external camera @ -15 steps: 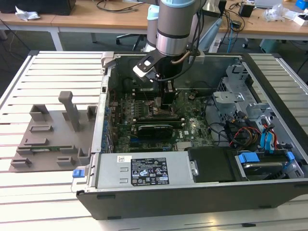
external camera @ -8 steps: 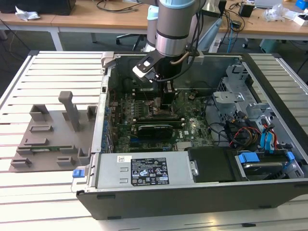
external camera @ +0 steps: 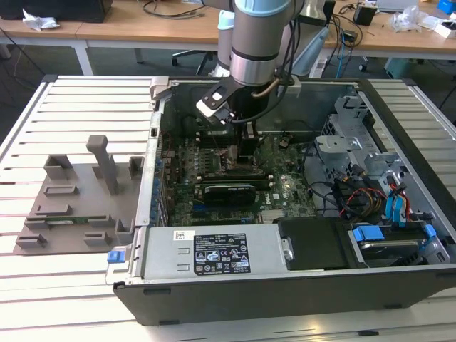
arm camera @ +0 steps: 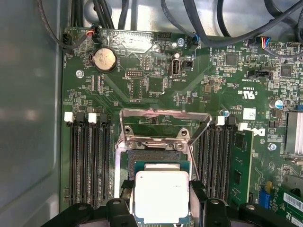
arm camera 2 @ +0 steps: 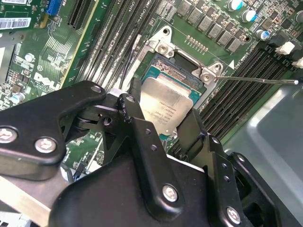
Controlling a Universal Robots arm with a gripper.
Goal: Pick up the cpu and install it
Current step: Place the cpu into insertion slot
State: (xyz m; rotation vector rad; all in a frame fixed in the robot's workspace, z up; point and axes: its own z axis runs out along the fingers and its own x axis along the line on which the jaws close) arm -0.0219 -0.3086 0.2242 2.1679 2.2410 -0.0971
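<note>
Arm: reaches down from above into the open computer case (external camera: 285,299), over the middle of the motherboard (external camera: 281,182).
Gripper (external camera: 246,146): low over the board, directly above the socket (arm camera: 154,153).
Jaws: closed onto the cpu (arm camera 2: 168,106); in the second wrist view the black fingers (arm camera 2: 137,118) press against two opposite edges of the chip.
Cpu position: level, silver top up, between the fingertips at the socket; whether it is seated or just above cannot be determined.
Socket frame (arm camera: 154,142): swung up and open on the right side of the socket in the exterior view.
Memory slots (arm camera: 87,161): run along both sides of the socket.
Fixture plate (external camera: 71,192): on the slatted table (external camera: 78,100), outside the case at the exterior view's left.
Power supply (external camera: 214,253): along the near wall of the case.
</note>
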